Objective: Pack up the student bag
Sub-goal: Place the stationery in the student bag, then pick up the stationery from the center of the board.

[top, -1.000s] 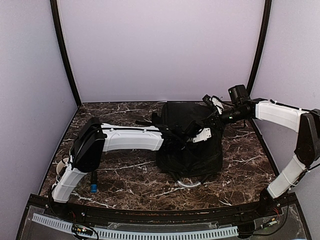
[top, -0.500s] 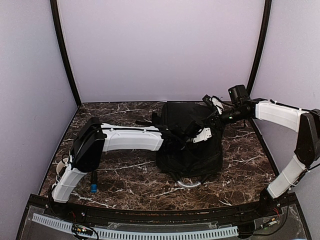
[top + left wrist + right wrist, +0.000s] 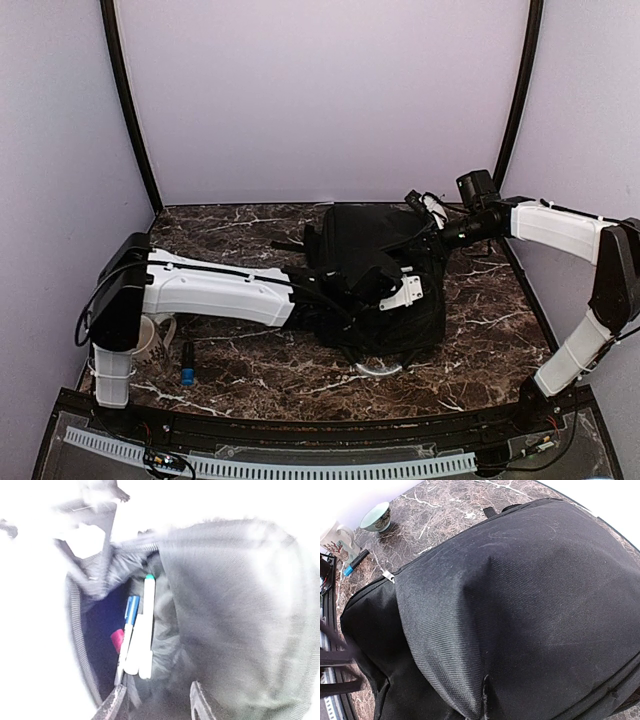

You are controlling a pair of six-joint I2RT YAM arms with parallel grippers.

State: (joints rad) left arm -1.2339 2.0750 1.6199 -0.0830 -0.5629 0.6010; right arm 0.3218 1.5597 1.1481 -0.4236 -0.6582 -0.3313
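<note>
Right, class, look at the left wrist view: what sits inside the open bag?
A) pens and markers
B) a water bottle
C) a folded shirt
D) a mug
A: a white marker with a green tip and a blue pen lie side by side inside the student bag.

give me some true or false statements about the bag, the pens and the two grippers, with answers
1. The student bag lies on the marble table. True.
2. Pens sit inside the bag's open compartment. True.
3. The left gripper is clamped on a pen. False: its jaws stand open in front of the pens with nothing between them.
4. The mug is packed in the bag. False: it stands on the table, apart from the bag.
5. The right gripper is shut on the bag's fabric at its far right corner. True.
</note>
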